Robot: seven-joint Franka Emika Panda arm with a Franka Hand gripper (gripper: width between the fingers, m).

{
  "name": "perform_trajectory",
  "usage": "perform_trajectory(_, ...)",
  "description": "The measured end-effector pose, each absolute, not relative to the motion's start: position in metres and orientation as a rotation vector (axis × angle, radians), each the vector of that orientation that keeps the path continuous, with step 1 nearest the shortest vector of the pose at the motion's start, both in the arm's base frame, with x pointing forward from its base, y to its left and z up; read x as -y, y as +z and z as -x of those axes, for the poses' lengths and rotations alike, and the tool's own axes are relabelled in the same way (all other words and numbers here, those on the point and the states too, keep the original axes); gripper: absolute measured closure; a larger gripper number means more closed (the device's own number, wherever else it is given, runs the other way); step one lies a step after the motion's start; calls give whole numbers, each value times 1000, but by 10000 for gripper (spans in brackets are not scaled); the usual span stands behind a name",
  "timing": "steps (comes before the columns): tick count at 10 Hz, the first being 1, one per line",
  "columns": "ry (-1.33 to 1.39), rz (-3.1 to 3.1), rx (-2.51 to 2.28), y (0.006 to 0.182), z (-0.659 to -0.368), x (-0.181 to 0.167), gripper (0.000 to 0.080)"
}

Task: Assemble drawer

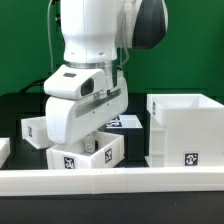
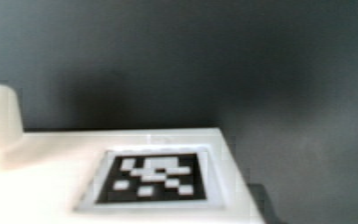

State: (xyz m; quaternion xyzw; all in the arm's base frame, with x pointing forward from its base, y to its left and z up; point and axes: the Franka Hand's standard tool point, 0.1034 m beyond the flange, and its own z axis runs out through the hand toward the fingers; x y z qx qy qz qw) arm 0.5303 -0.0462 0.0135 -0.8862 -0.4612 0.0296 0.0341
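The robot arm (image 1: 95,45) bends low over the dark table (image 1: 20,105). Its gripper (image 1: 82,128) is down at a small white tray (image 1: 88,152). I cannot tell if the fingers are apart or pinched, because the arm's body hides them. Another small tray (image 1: 33,130) sits near the exterior view's left. The big hollow shell (image 1: 188,128) stands on the right, apart from both. The wrist view shows a white part with a square tag (image 2: 155,178) up close.

**Green wall (image 1: 190,45), black bench (image 1: 18,106)**

Ext. view: plain green wall fills the bkgd. Bench top matte black. Low white rail (image 1: 120,180) runs along the near edge, w/ a black strip below it. Light soft and even.
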Motion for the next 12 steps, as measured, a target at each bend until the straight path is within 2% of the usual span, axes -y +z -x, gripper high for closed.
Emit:
perform_trajectory(3,61,2497,1895,16,-536,43,758)
perform_trajectory(7,80,2333,2093,13,-533,50,758)
perform_trajectory(12,103,2251,2235,11,-540,38,758)
